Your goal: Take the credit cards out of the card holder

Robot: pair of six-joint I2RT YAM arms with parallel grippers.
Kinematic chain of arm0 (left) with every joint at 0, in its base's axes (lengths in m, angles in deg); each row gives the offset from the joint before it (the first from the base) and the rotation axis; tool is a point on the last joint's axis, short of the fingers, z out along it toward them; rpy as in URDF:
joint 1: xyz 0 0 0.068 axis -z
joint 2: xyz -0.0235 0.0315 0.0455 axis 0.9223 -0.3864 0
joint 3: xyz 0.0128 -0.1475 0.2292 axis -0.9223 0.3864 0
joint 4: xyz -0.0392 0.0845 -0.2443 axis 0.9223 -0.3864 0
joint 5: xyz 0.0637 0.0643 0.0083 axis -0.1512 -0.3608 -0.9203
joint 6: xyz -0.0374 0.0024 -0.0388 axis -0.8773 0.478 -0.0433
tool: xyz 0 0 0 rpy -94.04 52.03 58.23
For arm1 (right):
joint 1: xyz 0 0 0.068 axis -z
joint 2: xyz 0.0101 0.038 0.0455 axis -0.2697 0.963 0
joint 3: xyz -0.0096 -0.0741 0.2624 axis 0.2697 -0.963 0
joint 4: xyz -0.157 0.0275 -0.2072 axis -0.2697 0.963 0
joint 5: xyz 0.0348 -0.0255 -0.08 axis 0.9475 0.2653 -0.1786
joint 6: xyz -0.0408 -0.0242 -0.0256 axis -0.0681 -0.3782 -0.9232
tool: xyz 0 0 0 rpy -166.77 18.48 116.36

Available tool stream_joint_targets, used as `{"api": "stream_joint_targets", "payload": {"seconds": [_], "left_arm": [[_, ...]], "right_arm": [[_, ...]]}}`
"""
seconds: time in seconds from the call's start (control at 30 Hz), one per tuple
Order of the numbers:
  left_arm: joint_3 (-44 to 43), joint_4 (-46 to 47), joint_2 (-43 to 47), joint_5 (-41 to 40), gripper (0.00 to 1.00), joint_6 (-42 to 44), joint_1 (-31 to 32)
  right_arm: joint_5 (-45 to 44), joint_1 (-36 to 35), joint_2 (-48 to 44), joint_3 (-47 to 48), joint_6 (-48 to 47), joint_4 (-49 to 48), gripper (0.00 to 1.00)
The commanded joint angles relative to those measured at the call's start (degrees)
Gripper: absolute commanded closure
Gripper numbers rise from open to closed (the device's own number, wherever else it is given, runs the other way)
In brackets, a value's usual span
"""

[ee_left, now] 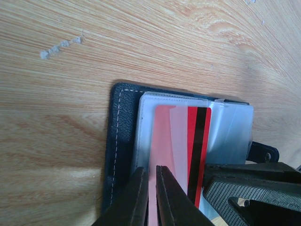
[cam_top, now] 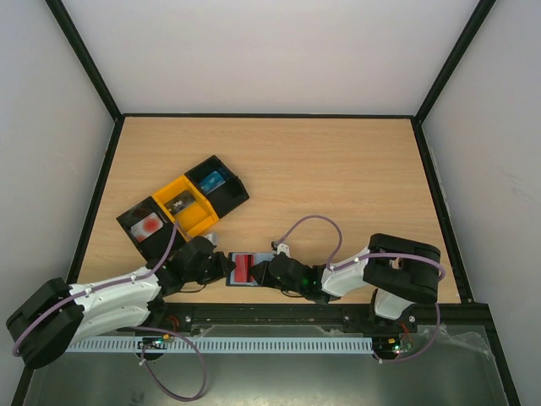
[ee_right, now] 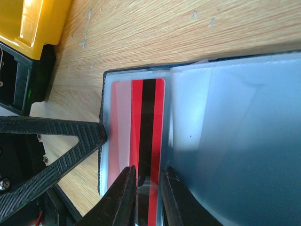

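Wood table [cam_top: 338,186]: card holder [ee_left: 120,127] lying open; three trays [cam_top: 200,222], seemingly joined.

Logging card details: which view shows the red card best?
Right wrist: the red card is close and sharp, black stripe clear. Left wrist shows it hazier under plastic sleeve; top external gives only a small red patch.

From above, the left gripper [cam_top: 225,267] and right gripper [cam_top: 262,274] hide both ends of the holder [cam_top: 259,258], what fills the trays [cam_top: 201,222] is too small to tell, and each wrist view's lower edge cuts off the red card [ee_left: 176,150].
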Motion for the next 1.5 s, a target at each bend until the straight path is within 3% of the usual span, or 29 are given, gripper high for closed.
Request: {"api": "stream_joint_targets", "payload": {"seconds": [0.0,0.63,0.97,1.47], "left_arm": [[0.94,-0.82,0.46,0.08,0.91,-0.49,0.29],[2.62,-0.25,1.77,0.42,0.92,-1.37,0.34],[3.01,0.08,1.98,0.35,0.92,-1.51,0.28],[2.03,-0.45,2.38,-0.12,0.9,-1.57,0.23]], "right_arm": [[-2.04,0.19,0.07,-0.09,0.67,3.94,0.83],[-0.33,0.32,3.64,0.58,1.61,0.22,0.83],[-0.77,1.08,2.67,-2.62,2.78,-5.28,0.98],[-1.78,1.21,-3.48,-6.83,1.19,-6.46,0.98]]}}
